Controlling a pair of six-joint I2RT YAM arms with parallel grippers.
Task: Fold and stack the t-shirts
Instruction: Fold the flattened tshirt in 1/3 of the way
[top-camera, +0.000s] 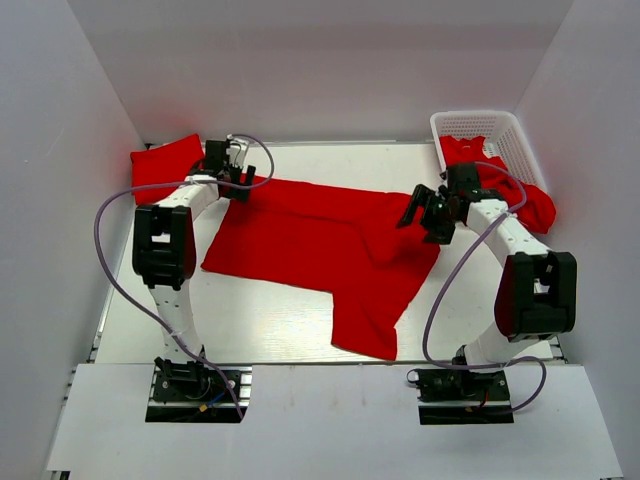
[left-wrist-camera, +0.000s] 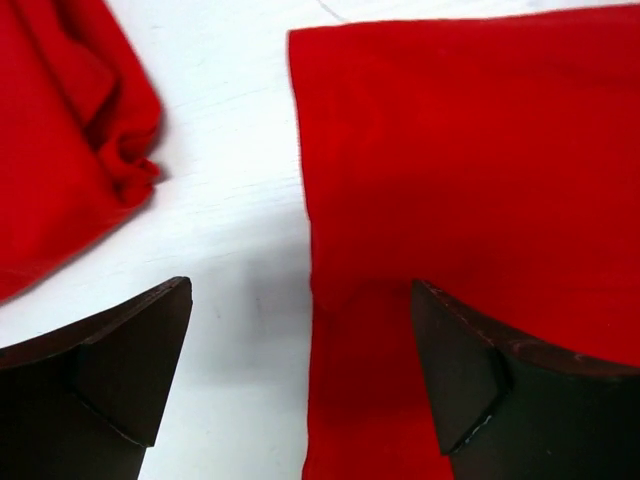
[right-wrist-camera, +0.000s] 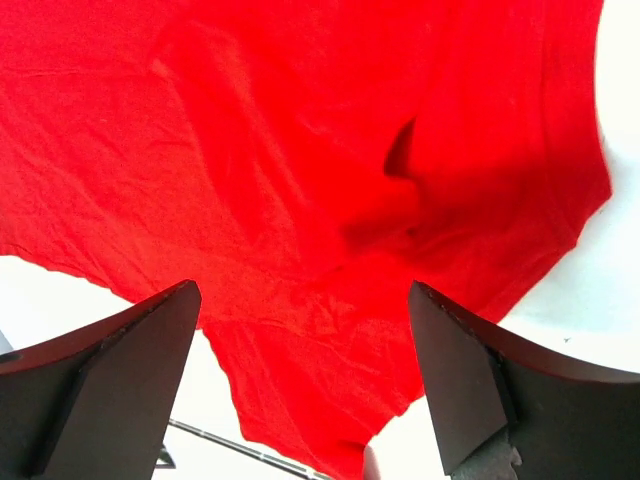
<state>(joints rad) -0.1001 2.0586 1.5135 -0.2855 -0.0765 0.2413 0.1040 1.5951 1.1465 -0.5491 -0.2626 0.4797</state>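
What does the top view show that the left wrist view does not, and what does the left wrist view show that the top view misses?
Only the top view: both arms, the right hand, the white basket holding red shirts, and the full outline of the spread shirt.
Only the left wrist view: the left hand is open, with one finger on the table side of the spread shirt's straight edge and the other on the cloth side.
Both: the spread shirt and the second shirt at the far left.

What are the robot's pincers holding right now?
Nothing. The left pincer and the right pincer are both open over the shirt.
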